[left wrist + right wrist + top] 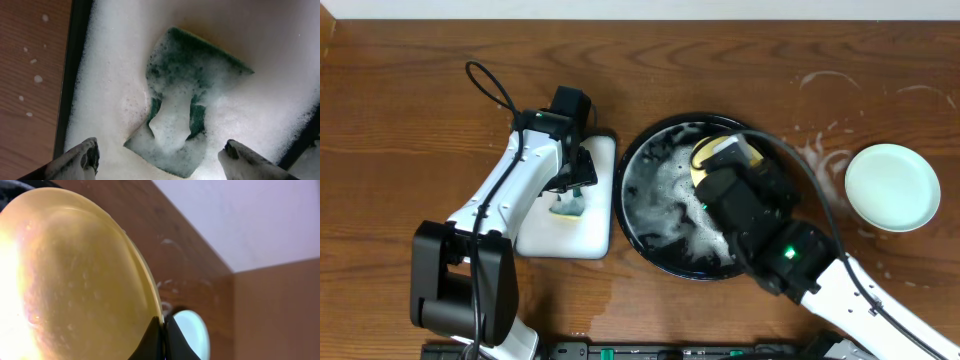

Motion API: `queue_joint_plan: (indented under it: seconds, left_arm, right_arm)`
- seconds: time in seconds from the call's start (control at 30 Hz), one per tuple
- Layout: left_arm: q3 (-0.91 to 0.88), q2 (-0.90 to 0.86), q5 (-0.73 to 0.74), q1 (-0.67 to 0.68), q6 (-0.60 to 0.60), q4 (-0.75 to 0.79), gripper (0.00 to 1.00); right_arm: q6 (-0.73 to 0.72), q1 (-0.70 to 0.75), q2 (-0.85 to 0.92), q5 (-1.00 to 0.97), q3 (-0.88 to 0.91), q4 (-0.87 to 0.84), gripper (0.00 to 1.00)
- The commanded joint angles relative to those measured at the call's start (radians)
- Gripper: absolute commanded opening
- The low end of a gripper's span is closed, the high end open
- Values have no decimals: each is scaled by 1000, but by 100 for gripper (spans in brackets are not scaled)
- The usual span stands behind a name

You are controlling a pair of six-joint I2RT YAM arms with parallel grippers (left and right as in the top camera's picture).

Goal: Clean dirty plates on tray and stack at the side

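Your right gripper has its jaws pinched on the rim of the small round pale yellow plate. It holds the plate tilted up on edge over the 1 o'clock part of the large round black foamy tray.

Your left gripper hangs with its jaws wide over the soapy green sponge. The sponge lies in the white rounded rectangular dish at the tray's 9 o'clock.

The step in hand looks like fetching the sponge. Drop straight down and close across its pinched middle. Then carry it to the plate and keep the plate above the tray, so drips land in the foam. Scrub against the rim grip, not away from it, or the plate may slip.

The yellow plate is glossy and wet, and I can make out no red stains on the face the right wrist view shows. A round pale mint-green plate sits on the brown wooden table at the tray's 3 o'clock.
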State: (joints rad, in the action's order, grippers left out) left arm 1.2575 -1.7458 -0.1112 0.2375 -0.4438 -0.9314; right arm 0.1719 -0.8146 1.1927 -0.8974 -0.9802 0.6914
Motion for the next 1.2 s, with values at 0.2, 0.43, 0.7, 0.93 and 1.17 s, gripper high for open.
queue_joint_plan:
  seconds: [0.2, 0.43, 0.7, 0.93, 1.17]
  left_arm:
    - [8, 12, -10, -1, 6, -2, 80]
    - [8, 12, -10, -1, 6, -2, 80]
    - [8, 12, -10, -1, 6, -2, 80]
    - [8, 12, -9, -1, 6, -2, 80]
    - [8, 12, -10, -1, 6, -2, 80]
  right_arm:
    - [93, -134, -10, -232, -22, -3, 1]
    - [99, -166, -10, -254, -22, -3, 1]
    - [115, -211, -10, -315, -22, -4, 1]
    - [115, -234, -10, -320, -22, -4, 1]
    - [148, -235, -10, -415, -22, -8, 1]
